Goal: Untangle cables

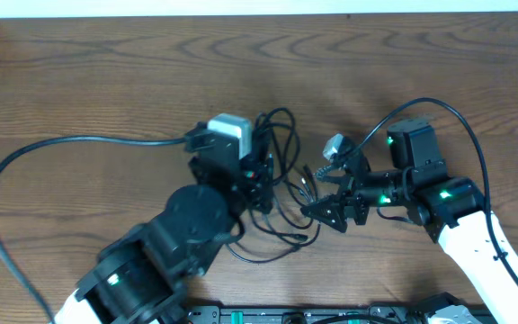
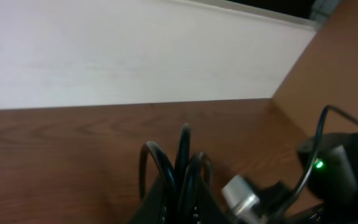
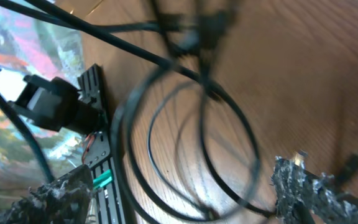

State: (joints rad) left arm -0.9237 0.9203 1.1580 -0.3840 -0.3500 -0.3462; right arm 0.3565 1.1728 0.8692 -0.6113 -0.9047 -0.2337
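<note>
Scene: wood-grain counter (image 1: 106, 72) seen from overhead, pale wall along its far edge, two arms reaching in from the near side.
Tangle: the cables (image 1: 284, 180), thin glossy black cords, hanging in loose overlapping loops from the left gripper above mid-counter, between the two arms.
Spread: loops fanning up and to the right of the left arm's tip; one long loop trailing toward the near edge, partly under that arm.
Left: left gripper (image 1: 259, 175) clamped together on a bunch of the cables, several loops standing up out of its fingers in the left wrist view.
Right: right gripper (image 1: 329, 213) just right of the tangle, fingers held wide apart and well above the wood.
Between the fingers: large cord rings hanging above the counter, as caught by the right wrist view; contact with either finger impossible to tell.
Edge: thick arm lead (image 1: 25, 171) curving across the counter's left side to the left arm's wrist.
</note>
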